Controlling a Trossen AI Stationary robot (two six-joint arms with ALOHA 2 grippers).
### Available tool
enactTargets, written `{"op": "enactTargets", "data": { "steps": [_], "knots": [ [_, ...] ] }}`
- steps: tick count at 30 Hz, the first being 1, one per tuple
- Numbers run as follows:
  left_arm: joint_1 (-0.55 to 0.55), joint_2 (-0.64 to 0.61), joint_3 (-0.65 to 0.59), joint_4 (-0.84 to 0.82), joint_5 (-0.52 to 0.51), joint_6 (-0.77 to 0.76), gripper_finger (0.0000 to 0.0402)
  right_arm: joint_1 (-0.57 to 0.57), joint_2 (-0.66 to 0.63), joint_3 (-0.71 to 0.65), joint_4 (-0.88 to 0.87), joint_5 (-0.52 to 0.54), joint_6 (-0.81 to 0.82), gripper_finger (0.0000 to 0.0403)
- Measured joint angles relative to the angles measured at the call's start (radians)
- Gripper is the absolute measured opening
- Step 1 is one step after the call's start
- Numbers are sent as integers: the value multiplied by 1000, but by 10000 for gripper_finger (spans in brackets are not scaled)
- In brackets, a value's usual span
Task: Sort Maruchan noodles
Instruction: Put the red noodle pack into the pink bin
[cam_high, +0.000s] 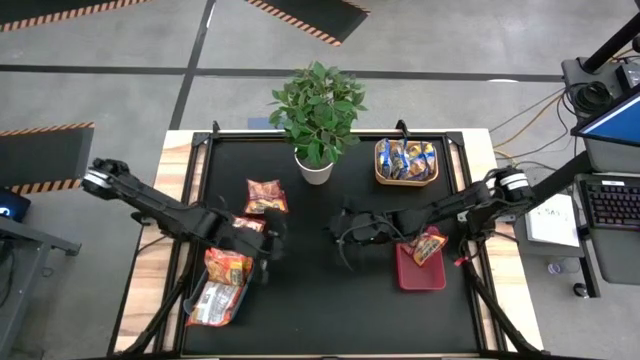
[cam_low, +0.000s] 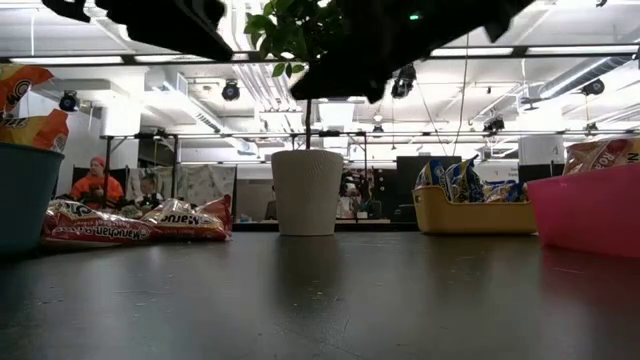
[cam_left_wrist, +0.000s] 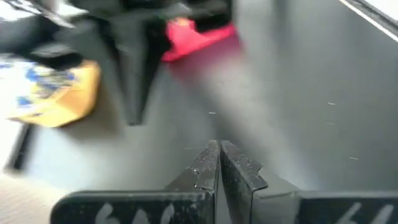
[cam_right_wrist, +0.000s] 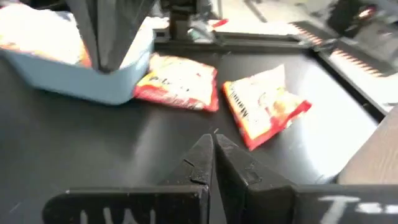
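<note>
Two red-pink noodle packets (cam_high: 266, 196) (cam_high: 248, 225) lie flat on the black table, also seen in the right wrist view (cam_right_wrist: 264, 106) (cam_right_wrist: 180, 81). Orange packets (cam_high: 225, 268) fill a grey-blue bin (cam_right_wrist: 93, 87) at the near left. One packet (cam_high: 430, 245) leans in the red bin (cam_high: 420, 272). Blue-and-yellow packets (cam_high: 405, 158) sit in a yellow basket (cam_high: 380, 178) at the far right. My left gripper (cam_left_wrist: 219, 144) hovers shut and holding nothing beside the grey-blue bin, pointing toward the table's right. My right gripper (cam_right_wrist: 213, 138) hovers shut and holding nothing at mid-table, pointing left.
A plant in a white pot (cam_high: 314, 168) stands at the table's far middle. The two grippers (cam_high: 272, 240) (cam_high: 342, 235) face each other across a bare dark strip of table. People sit in the room beyond the table (cam_low: 97, 185).
</note>
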Motion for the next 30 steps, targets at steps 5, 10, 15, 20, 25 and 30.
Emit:
{"op": "enactTargets", "data": {
  "steps": [5, 10, 15, 20, 25, 30],
  "knots": [
    [1, -201, -101, 31, -185, -4, 0, -25, 75, 90, -1, 35, -27, 9],
    [1, -369, -169, 45, -271, -20, 0, -59, 152, 178, -7, 36, -65, 9],
    [-3, -487, -211, 49, -271, -39, 0, -87, 246, 259, -10, 38, -90, 9],
    [-4, -553, -234, 26, -271, -53, 0, -124, 341, 340, -5, 37, -90, 9],
    [-9, -572, -236, 21, -268, -60, 0, -162, 435, 426, -31, 37, -50, 9],
    [-11, -577, -236, 18, -264, -61, 0, -178, 530, 519, -44, 34, -63, 14]
  ]
}}
